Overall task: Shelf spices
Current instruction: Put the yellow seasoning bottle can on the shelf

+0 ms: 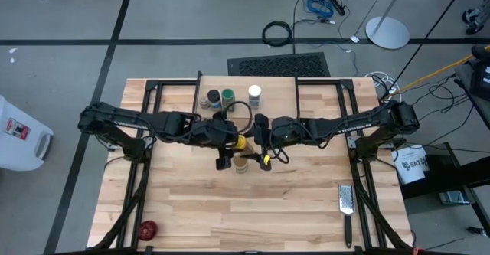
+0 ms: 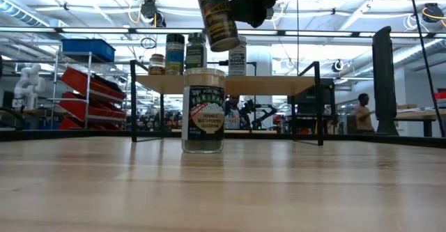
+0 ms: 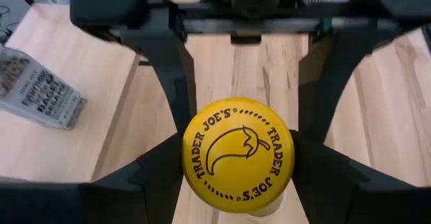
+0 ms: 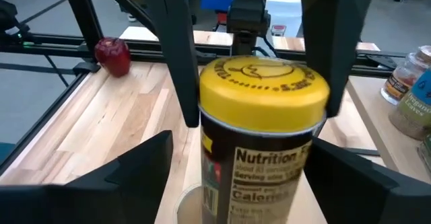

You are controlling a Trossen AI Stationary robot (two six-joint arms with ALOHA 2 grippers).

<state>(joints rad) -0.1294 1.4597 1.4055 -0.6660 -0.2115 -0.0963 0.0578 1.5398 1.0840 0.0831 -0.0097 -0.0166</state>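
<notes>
A yellow-lidded spice jar [image 2: 217, 19] hangs tilted above the table's middle, and its lid also shows in the high view [image 1: 242, 142]. My left gripper [image 3: 237, 183] is shut on its lid. My right gripper [image 4: 242, 177] is open, with its fingers on either side of the jar's body [image 4: 262, 170]; I cannot tell whether they touch it. A pale-capped jar [image 2: 203, 110] stands on its base on the table just below. The shelf [image 2: 223, 84] stands at the back on black legs, with several jars upright on its plank, among them a green-lidded one [image 1: 227, 98] and a white-capped one [image 1: 254, 94]. My left gripper pinches the yellow lid's rim [image 3: 192, 158] between its two fingers, one finger [image 4: 180, 62] on each side. The fingers come from above, slanting down. The jar hangs below them, tilted and lifted clear of the table and of the jar beneath.
A small red round object [image 1: 147, 228] lies at the near left corner. A metal grater with a black handle [image 1: 346, 201] lies at the near right. Black frame rails [image 1: 138, 178] run along both table sides. The near half of the table shows bare wood [image 1: 245, 209].
</notes>
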